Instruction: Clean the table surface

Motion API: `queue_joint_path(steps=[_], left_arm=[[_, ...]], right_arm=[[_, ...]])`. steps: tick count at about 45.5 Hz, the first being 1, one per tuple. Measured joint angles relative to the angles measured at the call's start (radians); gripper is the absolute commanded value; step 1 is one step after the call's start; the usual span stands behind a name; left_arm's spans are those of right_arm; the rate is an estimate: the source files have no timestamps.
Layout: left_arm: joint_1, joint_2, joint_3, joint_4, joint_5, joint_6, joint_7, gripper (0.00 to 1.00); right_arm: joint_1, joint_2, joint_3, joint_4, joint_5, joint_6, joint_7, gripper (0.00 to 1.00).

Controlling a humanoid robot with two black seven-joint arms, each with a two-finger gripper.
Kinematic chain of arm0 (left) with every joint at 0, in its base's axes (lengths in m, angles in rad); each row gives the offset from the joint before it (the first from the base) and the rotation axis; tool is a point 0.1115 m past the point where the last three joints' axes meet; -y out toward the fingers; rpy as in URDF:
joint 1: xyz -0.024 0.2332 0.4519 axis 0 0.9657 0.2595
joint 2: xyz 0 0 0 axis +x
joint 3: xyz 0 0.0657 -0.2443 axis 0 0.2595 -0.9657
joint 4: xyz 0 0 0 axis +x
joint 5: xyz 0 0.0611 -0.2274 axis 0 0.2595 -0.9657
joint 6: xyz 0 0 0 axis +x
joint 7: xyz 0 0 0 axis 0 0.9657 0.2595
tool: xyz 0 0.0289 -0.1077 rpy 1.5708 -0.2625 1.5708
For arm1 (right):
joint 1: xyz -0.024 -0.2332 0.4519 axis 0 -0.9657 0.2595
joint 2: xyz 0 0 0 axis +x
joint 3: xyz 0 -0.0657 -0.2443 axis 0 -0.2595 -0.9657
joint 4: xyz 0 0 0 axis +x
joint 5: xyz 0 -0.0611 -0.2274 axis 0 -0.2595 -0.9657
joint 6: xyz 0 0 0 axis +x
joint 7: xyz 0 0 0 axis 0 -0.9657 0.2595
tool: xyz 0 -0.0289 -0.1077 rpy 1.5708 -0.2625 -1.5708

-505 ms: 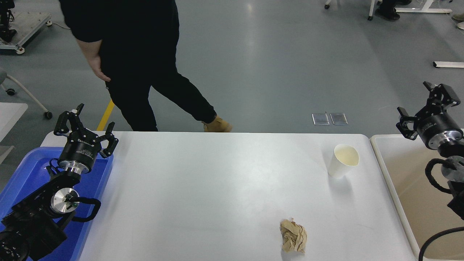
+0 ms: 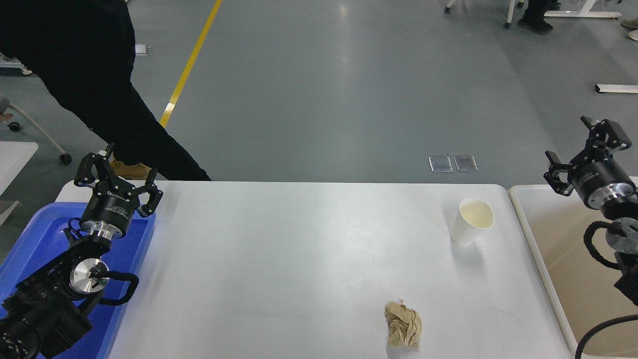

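Observation:
The white table surface fills the middle of the head view. A white paper cup stands upright on it at the far right. A crumpled brown paper ball lies near the front edge, right of centre. My right gripper is open and empty, raised beyond the table's right end, above the beige bin. My left gripper is open and empty, parked at the far left corner over the blue tray.
A blue plastic tray sits at the left end of the table. A beige rectangular bin stands to the right of it. A person in black walks at the far left behind the table.
The person has moved left along the table's far side. My right gripper has shifted slightly. The cup and paper ball have not moved.

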Motion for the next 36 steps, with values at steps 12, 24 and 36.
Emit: queue_joint_path(steps=[12, 24, 36], left_arm=[[0.0, 0.0, 0.0, 0.0, 0.0, 0.0, 0.0, 1.0], [0.0, 0.0, 0.0, 0.0, 0.0, 0.0, 0.0, 1.0], [0.0, 0.0, 0.0, 0.0, 0.0, 0.0, 0.0, 1.0]], right_arm=[[0.018, -0.004, 0.001, -0.002, 0.001, 0.002, 0.0, 0.99], [0.023, -0.007, 0.0, -0.005, 0.002, -0.004, 0.0, 0.99], [0.016, -0.012, -0.001, -0.007, 0.003, -0.007, 0.0, 0.99]])
